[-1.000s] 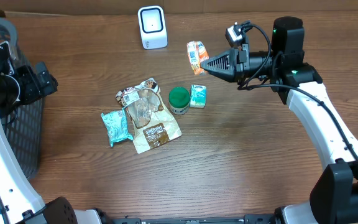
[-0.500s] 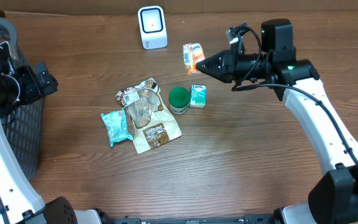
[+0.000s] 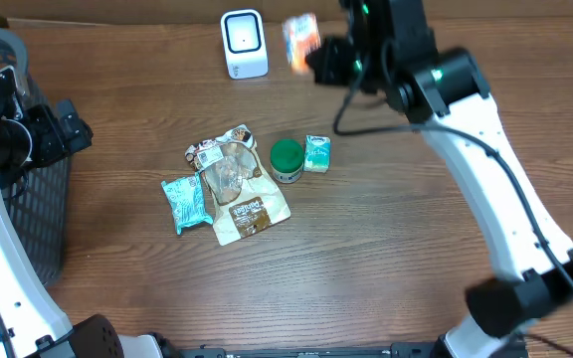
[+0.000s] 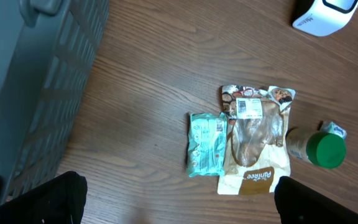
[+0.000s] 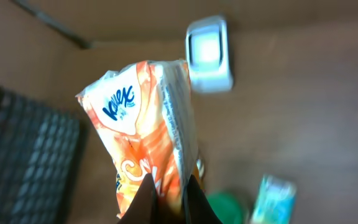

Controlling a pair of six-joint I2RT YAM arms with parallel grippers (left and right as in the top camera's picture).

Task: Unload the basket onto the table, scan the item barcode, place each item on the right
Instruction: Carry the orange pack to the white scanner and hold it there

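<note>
Overhead, we find the right gripper raised near the far edge of the table, pinched shut on a small orange packet. The packet hangs in the air just to the right of the white scanner, not touching it. That part of the picture is blurred, so we cannot read the print on the wrapper.

From the right wrist the hold is clearer. The two fingers meet on the packet's lower edge, and the rest stands up free above them, with the scanner behind it and a dark basket off to the side.

We judge the packet to be light and soft — a thin printed film around something that yields. The film is likely slick. Pinched by one edge, it could swivel or droop between the fingers, so a firm bite on the sealed seam seems the safest hold. The bite should stay clear of whichever face carries the barcode, and we cannot tell from these views which face that is. Crushing is no great worry; a creased label that will not read is the likelier trouble.

The left gripper is spread wide and holds nothing, hovering beside the basket. Below it lie a teal pouch, a clear snack bag and a green-lidded jar.
</note>
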